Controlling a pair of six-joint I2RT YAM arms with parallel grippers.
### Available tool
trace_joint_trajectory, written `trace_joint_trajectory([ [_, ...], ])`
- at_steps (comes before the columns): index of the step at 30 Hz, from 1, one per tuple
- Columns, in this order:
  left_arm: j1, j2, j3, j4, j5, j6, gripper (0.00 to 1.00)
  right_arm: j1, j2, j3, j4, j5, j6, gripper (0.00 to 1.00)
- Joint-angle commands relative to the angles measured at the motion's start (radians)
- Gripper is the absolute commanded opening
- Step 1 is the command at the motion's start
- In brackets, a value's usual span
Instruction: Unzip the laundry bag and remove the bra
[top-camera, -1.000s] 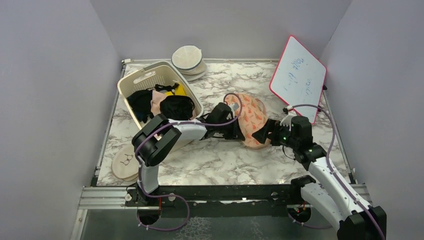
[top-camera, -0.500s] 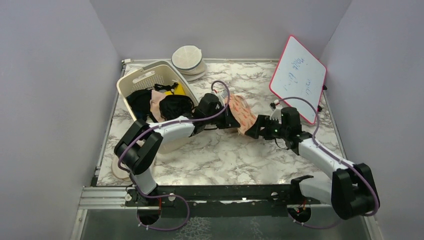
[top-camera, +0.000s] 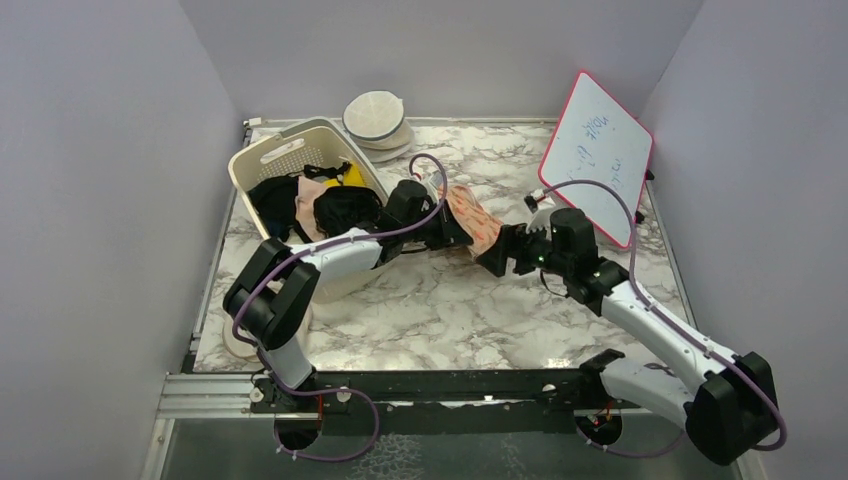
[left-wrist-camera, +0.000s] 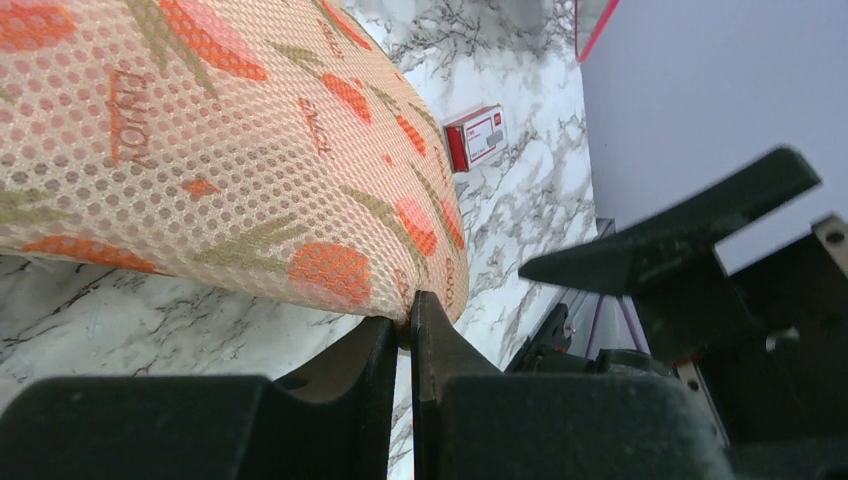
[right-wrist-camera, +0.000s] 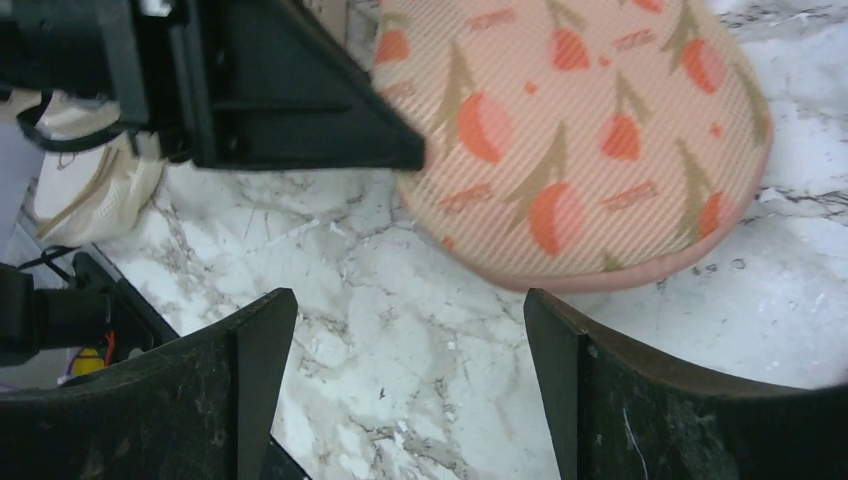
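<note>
Marble bench (top-camera: 430, 310): laundry bag (top-camera: 472, 218) held up at centre, bra unseen. At its 9 o'clock, left fingers (left-wrist-camera: 435, 350) pinching the rim; at 5 o'clock, right fingers (right-wrist-camera: 255, 340) spread wide. Left should be anchoring while right is seeking the zip pull.

laundry bag (top-camera: 474, 217): held up over counter (top-camera: 440, 310), middle
basket (top-camera: 262, 157): sitting left of bag
round cases (top-camera: 375, 117): sitting behind basket
whiteboard (top-camera: 597, 150): leaning right of bag
</note>
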Motion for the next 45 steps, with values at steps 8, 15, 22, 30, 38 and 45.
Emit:
trace_joint_trajectory([
  [8,0.034,-0.029,-0.005,0.041,0.022,-0.022,0.00,0.297,0.088,-0.003,0.069,0.380,0.076,0.56],
  [15,0.034,-0.028,-0.003,0.041,0.027,-0.022,0.00,0.386,0.246,0.052,0.130,0.655,0.194,0.53],
  [22,0.034,-0.025,-0.007,0.045,0.034,-0.031,0.00,0.466,0.315,0.090,0.150,0.887,0.279,0.44],
  [30,0.034,-0.026,-0.011,0.047,0.039,-0.037,0.00,0.486,0.391,0.133,0.119,1.013,0.367,0.44],
  [38,0.034,-0.031,-0.013,0.050,0.041,-0.037,0.00,0.486,0.398,0.143,0.154,1.074,0.359,0.39],
  [45,0.034,-0.027,-0.017,0.053,0.047,-0.042,0.00,0.486,0.404,0.147,0.162,1.141,0.354,0.26],
])
